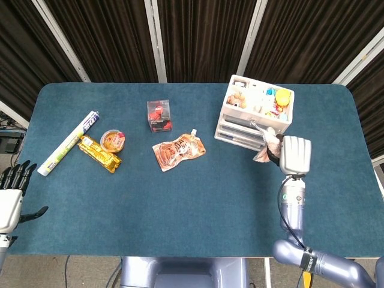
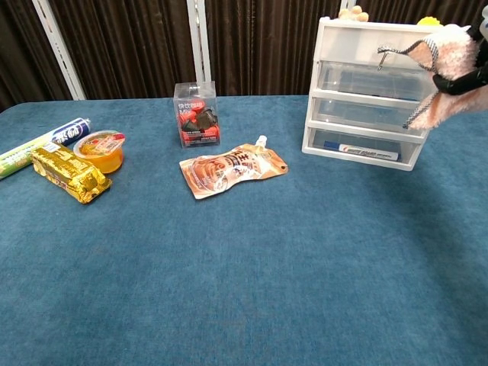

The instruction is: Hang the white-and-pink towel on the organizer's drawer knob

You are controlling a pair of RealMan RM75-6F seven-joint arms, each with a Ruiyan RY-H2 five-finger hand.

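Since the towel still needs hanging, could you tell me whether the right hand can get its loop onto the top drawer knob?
Probably yes: the right hand holds the towel level with the knob, nothing between them.

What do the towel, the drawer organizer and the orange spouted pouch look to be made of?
Towel: soft fuzzy fabric, probably terry or microfibre, since its surface looks nappy and it bunches in the right hand.
Organizer: rigid plastic, with an opaque white frame and clear drawer fronts showing the contents; its knob looks metallic.
Pouch: flexible glossy film, judging by its crinkles and sheen.
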